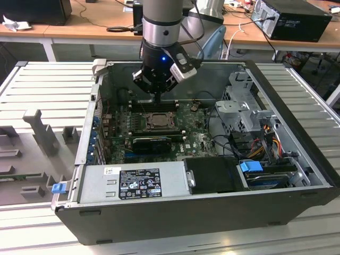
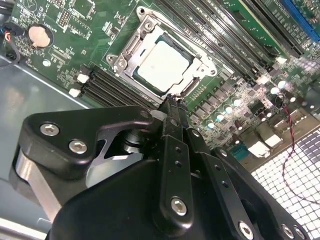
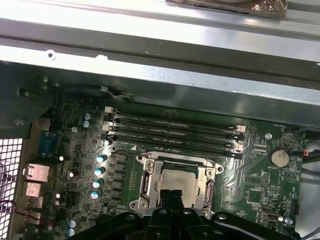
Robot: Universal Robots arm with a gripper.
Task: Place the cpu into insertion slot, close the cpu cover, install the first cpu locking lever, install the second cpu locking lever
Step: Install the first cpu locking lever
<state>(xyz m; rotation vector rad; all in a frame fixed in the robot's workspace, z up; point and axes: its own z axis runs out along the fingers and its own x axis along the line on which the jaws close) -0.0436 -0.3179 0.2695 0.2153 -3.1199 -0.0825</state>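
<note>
The cpu, a pale square chip, lies flat in the socket on the green motherboard. The cpu cover, a grey metal frame, lies down around it, and the chip's face shows through its open centre. In the first wrist view the cpu and the cpu cover sit just beyond my fingertips. My gripper hangs over the socket's edge, its black fingers pressed together with nothing between them. The exterior view has the gripper just above the socket. I cannot make out how the locking levers stand.
Black memory slots run beside the socket. A long black expansion card lies on the socket's near side in the exterior view. The power supply, drive cage and loose cables crowd the case. The case wall rises close by.
</note>
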